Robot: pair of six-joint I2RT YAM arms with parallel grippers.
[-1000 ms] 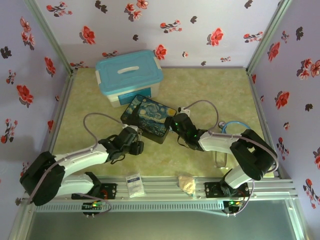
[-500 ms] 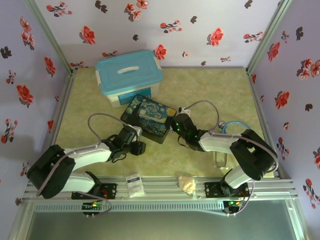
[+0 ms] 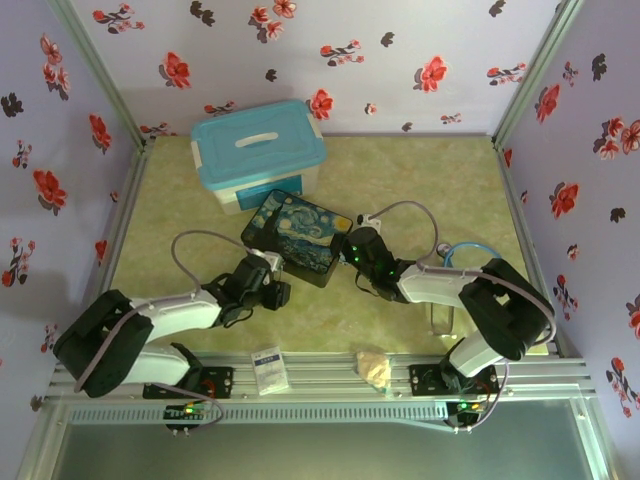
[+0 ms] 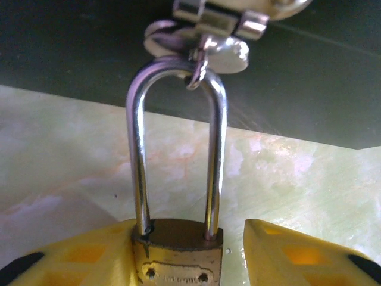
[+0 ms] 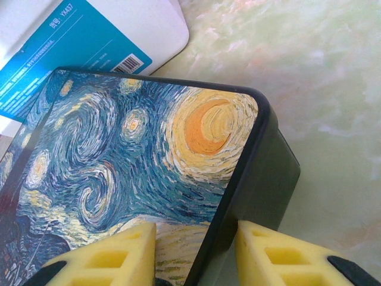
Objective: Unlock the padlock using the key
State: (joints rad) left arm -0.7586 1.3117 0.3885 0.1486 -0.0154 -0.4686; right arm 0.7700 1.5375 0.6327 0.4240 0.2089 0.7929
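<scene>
The brass padlock hangs by its silver shackle from the silver clasp on the dark box front. My left gripper is open around the padlock body. Its left finger touches the body and its right finger stands a little apart. From above, this gripper sits at the front of the painted dark-blue box. My right gripper is open and straddles the box's lid edge at its right corner. The key is hidden.
A white storage box with a teal lid stands just behind the painted box, and its labelled side is close in the right wrist view. A small white packet and a crumpled beige lump lie on the front rail.
The left arm's rear links shifted to the right and folded in, while its gripper stayed at the box front. The right arm and the box have not moved.
</scene>
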